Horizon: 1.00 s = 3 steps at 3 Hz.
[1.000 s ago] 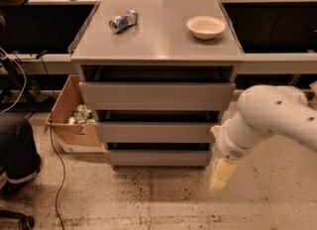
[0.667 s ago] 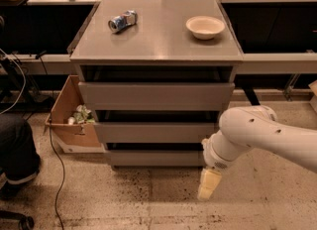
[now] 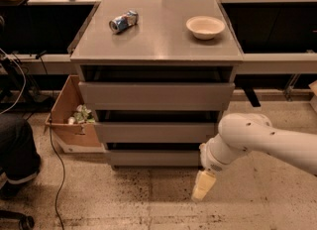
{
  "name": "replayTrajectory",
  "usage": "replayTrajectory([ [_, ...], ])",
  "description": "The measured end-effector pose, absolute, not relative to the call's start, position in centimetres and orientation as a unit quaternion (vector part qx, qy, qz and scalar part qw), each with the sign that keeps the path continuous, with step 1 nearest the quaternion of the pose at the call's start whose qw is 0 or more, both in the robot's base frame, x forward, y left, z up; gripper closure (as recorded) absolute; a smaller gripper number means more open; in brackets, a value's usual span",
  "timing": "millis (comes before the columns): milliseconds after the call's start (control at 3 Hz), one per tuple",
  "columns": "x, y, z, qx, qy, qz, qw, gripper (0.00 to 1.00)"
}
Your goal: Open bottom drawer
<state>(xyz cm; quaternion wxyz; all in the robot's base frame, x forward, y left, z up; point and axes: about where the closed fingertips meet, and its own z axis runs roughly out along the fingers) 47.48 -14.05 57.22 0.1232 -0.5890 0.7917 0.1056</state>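
Note:
The grey cabinet (image 3: 157,40) has three drawers. The bottom drawer (image 3: 153,157) is the lowest one, a plain flat grey front without a handle, closed, close to the floor. My gripper (image 3: 202,188) hangs from the white arm (image 3: 257,140) at the lower right. It points down at the floor, just in front of and below the drawer's right end, not touching it. It holds nothing that I can see.
A crushed can (image 3: 123,21) and a white bowl (image 3: 205,26) lie on the cabinet top. An open cardboard box (image 3: 72,120) with rubbish stands left of the cabinet. A person's leg (image 3: 15,154) and cables are at the far left. Benches run behind.
The arm and gripper have moved down and slightly left, to just before the bottom drawer's right end. The drawers have not moved.

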Motion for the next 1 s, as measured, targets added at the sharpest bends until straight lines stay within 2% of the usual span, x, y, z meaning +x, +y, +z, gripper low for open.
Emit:
replayTrajectory([
  [1000,53.1,-9.9,43.7,-0.54,0.799,0.17,0.202,0.0],
])
